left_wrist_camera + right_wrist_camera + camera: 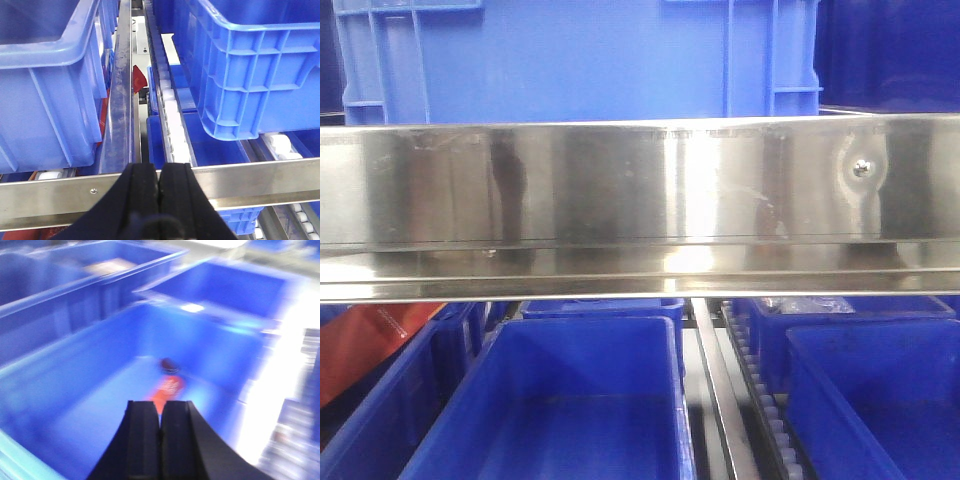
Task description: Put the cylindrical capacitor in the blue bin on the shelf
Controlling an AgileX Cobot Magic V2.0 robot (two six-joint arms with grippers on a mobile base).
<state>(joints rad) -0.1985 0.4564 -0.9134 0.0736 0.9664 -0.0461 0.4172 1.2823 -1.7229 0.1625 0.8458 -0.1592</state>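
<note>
The cylindrical capacitor [167, 382] is orange-red with a dark end cap. It lies on the floor of a blue bin [75, 385] in the blurred right wrist view, just beyond my right gripper [160, 407]. That gripper is shut, with only a thin slit between its black fingers and nothing in them. My left gripper [158, 170] is also shut and empty, and hangs in front of the shelf's steel front rail [260, 180]. The shelf [640, 200] fills the front view as a broad shiny rail. Neither gripper shows in the front view.
Open blue bins [570, 400] sit on the tier below the rail, and a large blue crate [570, 60] above it. White roller tracks [172, 115] run between big blue crates [240, 65]. A red object [370, 345] lies at lower left. More blue bins [220, 285] surround the capacitor's bin.
</note>
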